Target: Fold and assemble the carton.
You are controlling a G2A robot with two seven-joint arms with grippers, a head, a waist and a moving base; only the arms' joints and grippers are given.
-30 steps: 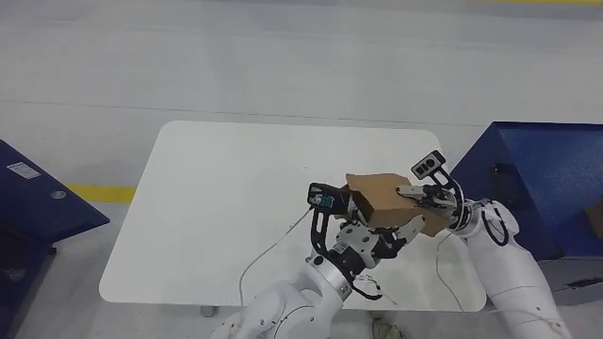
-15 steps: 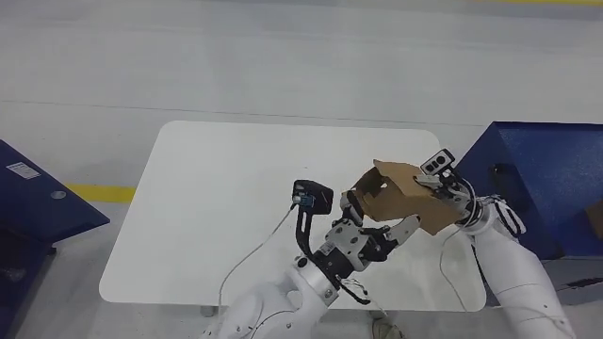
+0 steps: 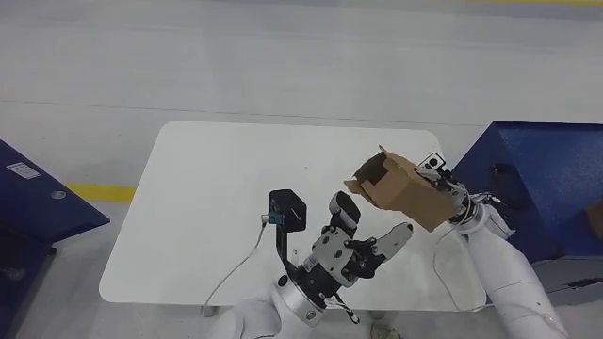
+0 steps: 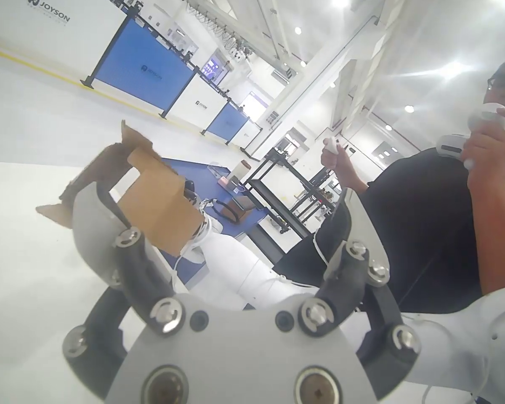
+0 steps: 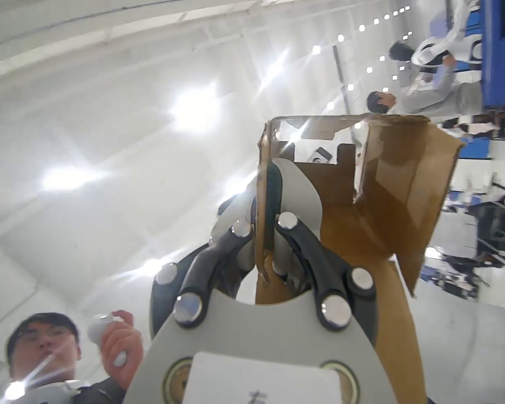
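So in the last second the left gripper has backed right off the carton. It was tucked in against the box and now sits nearer the front edge of the table, apart from it. Meanwhile the right arm has turned the carton a little over the table's right side, so it's tilted more than before.

Right side first: the right gripper's fingers are clamped on one cardboard wall, one finger inside the box and the other outside, with the wall pinched between them. From that grip the carton sticks out away from the wrist with its far end open, and one loose flap is bent off to the side. From the top view the right gripper has it by the end nearest the table's right edge. The box is held up off the surface and tilted, with its open mouth and ragged flaps facing the middle of the table.

The left gripper's fingers are spread wide with nothing between them, pointing toward the carton, which sits beyond them in its wrist view.

A blue bin stands just past the table's right edge.
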